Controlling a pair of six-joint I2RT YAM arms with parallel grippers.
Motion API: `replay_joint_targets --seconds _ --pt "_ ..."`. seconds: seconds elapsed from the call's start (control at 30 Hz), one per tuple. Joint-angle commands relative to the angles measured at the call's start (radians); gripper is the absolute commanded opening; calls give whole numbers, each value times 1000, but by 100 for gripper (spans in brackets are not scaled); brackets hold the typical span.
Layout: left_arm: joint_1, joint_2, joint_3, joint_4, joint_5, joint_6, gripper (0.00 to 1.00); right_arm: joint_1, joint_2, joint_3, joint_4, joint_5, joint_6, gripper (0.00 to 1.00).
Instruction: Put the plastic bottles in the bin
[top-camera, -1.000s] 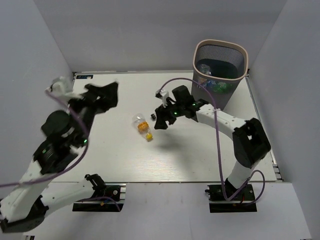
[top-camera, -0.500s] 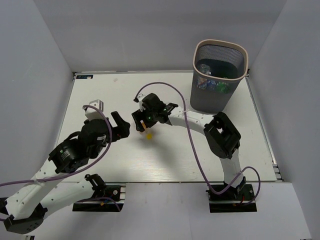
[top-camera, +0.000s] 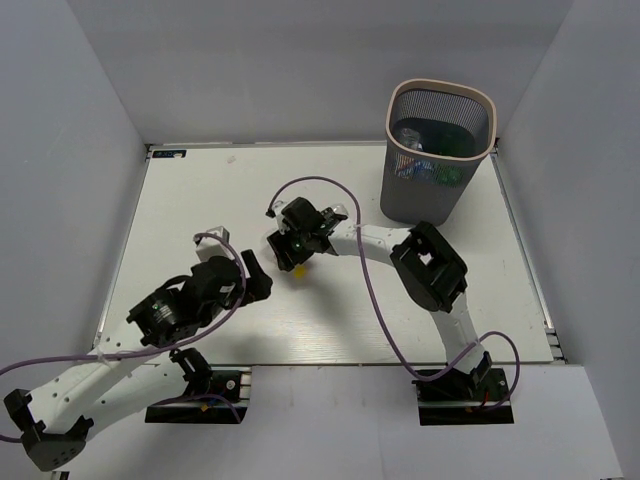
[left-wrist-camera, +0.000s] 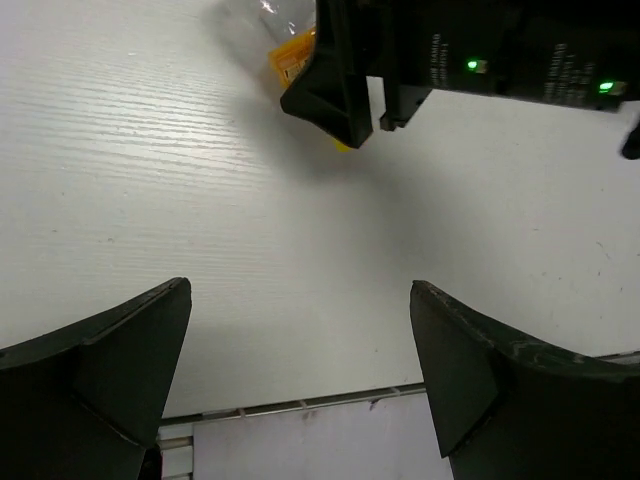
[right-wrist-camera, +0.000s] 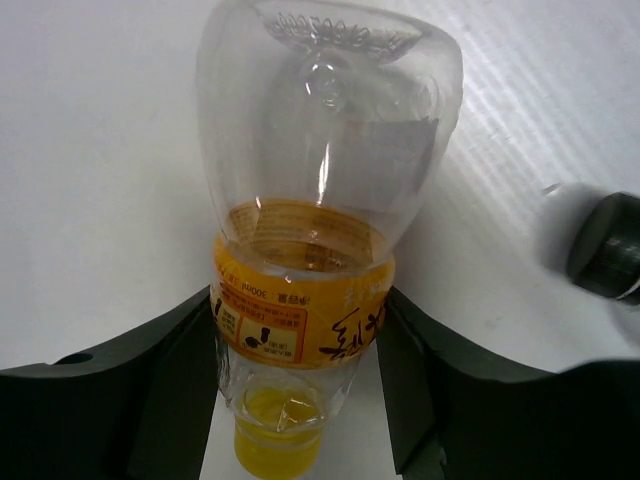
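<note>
Right arm's reaching out across the middle of the white table (top-camera: 200, 200), and its right gripper (top-camera: 293, 250) is down on the orange-labelled bottle (top-camera: 298, 268). From above only a yellow bit of the bottle pokes out beneath the black fingers. Up close on the right wrist view, the bottle (right-wrist-camera: 320, 200) lies flat on the table, clear body with its base pointing away and the yellow cap nearest the camera. The right gripper (right-wrist-camera: 300, 315) has a finger on either side, both dark pads against the orange label, so it's pinching the bottle around that band. The bottle is resting on the tabletop, well apart from the bin (top-camera: 410, 200). The bin stands at the far right corner of the table, dark mesh with a beige rim, and there are bottles in the bin (top-camera: 425, 170), green and blue showing through the mesh. The left arm is bent low on the near left side, and the left gripper (top-camera: 258, 277) is just beside the right one, hanging over bare table. On its own camera the left gripper (left-wrist-camera: 300, 370) is spread wide, nothing between the fingers, and it looks straight at the other gripper and the orange label (left-wrist-camera: 295, 60) ahead.
</note>
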Motion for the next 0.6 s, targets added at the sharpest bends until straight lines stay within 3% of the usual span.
replay_joint_targets --seconds 0.0,0.17,0.33,0.47,0.57 --pt "1 -3 -32 97 34 -18 100 -21 -144 -28 55 -175 -41 26" --pt "1 46 -77 288 126 210 100 -102 -339 41 54 -217 -34 13" --pt "-8 142 -66 431 215 359 98 -200 -462 142 32 -20 -118 12" --pt "-8 308 -28 511 206 477 98 -277 -557 165 92 163 -192 12" --pt "11 506 62 545 172 597 100 -357 -564 245 39 238 -184 8"
